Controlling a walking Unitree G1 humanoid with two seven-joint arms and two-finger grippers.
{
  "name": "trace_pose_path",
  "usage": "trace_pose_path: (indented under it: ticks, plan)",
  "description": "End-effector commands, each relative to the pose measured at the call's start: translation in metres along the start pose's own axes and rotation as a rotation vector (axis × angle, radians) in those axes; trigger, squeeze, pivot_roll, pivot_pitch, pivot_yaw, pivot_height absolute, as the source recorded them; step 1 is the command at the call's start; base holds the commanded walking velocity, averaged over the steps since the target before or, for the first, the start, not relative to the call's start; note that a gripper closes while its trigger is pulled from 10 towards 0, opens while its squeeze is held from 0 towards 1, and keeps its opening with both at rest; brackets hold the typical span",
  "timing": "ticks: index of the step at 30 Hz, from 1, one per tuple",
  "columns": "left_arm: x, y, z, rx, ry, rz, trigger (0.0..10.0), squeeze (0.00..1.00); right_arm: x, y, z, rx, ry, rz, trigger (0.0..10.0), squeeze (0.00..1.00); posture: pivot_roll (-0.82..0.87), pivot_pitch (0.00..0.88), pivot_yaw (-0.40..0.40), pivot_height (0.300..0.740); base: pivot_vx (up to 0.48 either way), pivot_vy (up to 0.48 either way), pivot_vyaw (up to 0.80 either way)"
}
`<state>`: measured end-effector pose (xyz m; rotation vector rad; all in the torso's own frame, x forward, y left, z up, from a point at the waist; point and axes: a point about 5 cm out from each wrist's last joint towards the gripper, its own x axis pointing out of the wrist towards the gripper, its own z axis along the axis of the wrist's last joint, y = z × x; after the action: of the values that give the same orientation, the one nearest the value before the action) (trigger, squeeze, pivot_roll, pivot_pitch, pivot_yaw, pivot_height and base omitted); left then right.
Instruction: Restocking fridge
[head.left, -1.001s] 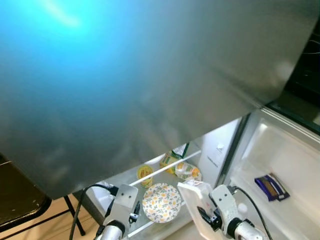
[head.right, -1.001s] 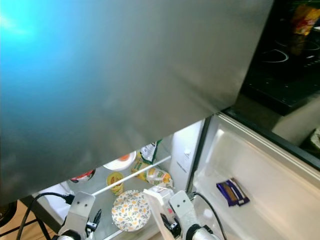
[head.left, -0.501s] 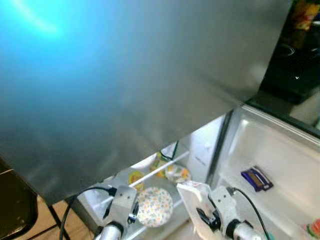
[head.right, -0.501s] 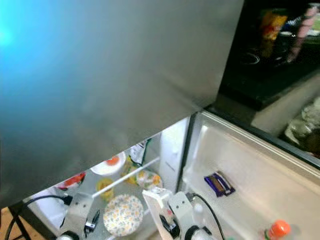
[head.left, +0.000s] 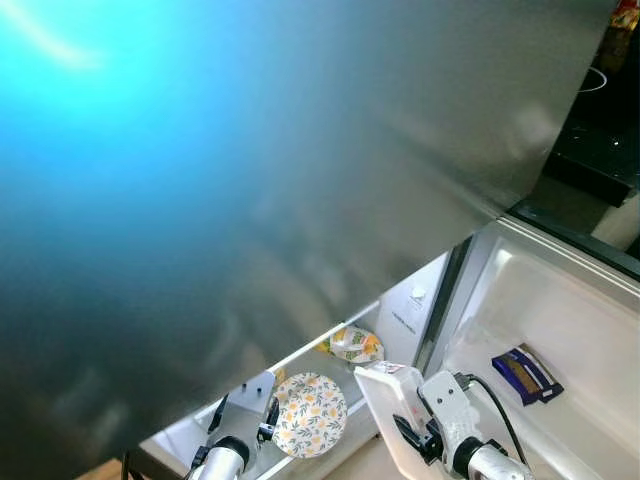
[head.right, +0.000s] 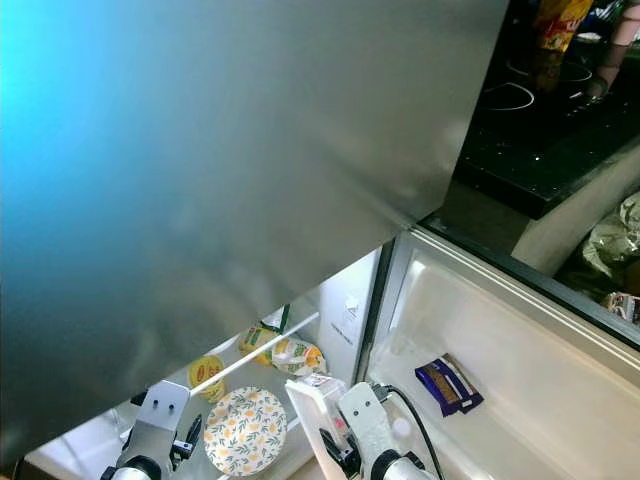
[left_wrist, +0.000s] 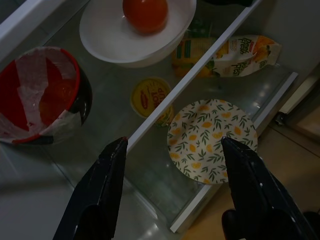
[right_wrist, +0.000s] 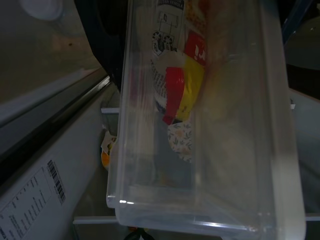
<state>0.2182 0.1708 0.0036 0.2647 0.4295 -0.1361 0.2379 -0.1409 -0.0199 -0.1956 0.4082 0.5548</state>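
- Clear plastic container (right_wrist: 200, 120) sits in the right gripper (head.left: 415, 440), held low in front of the open fridge, just beside the patterned plate (head.left: 310, 414). Through its wall: a packet with red and yellow print.
- Risk: the container appears tilted on its long side. If the grip is shallow, it could swing or slip during the reach to the shelf (left_wrist: 200, 60).
- Risk: the shelf is crowded. Juice carton (left_wrist: 245, 49), yellow tub (left_wrist: 150, 96), white bowl (left_wrist: 135, 35) with a tomato (left_wrist: 145, 12), and a red foil-covered bowl (left_wrist: 40, 100) leave little room; pushing in could shove the plate off the front edge.
- Risk: the grey fridge door panel (head.left: 300, 150) looms close overhead; raising the container could strike it.
- Right gripper: closed on the container's end; finger spread hidden.
- Left gripper (left_wrist: 175, 165): fingers spread wide, holding nothing, hovering above the plate and shelf rail.
- Door bin (head.left: 560, 330) holds a dark blue packet (head.left: 525, 374).
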Motion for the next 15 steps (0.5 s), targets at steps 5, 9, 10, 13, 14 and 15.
trace_pose_path:
  ticks: [5,9,10,13,14,15]
  plan:
    - [-0.003,0.002,-0.009,-0.002,0.043,0.009,10.0,0.00,0.002,-0.003,0.011,0.011,-0.067,-0.026,10.0,0.00,-0.09,0.071,0.000,0.740,0.000,0.000,0.00]
    - [-0.002,0.000,-0.009,-0.004,0.045,0.008,10.0,0.00,0.005,-0.006,0.019,0.030,-0.100,-0.050,10.0,0.00,-0.09,0.075,0.002,0.740,0.000,0.000,0.00]
    - [-0.002,0.000,-0.009,-0.004,0.046,0.008,10.0,0.00,0.006,-0.007,0.021,0.041,-0.106,-0.055,10.0,0.00,-0.09,0.075,0.002,0.740,0.000,0.000,0.00]
    - [-0.003,0.000,-0.010,-0.001,0.047,0.007,10.0,0.00,0.007,-0.008,0.025,0.063,-0.122,-0.065,10.0,0.00,-0.08,0.080,0.005,0.740,0.000,0.000,0.00]
    - [-0.003,0.000,-0.010,-0.001,0.047,0.007,10.0,0.00,0.007,-0.008,0.025,0.063,-0.122,-0.065,10.0,0.00,-0.08,0.080,0.005,0.740,0.000,0.000,0.00]
    - [-0.003,0.000,-0.010,0.000,0.047,0.006,10.0,0.00,0.007,-0.008,0.025,0.068,-0.125,-0.067,10.0,0.00,-0.08,0.080,0.005,0.740,0.000,0.000,0.00]
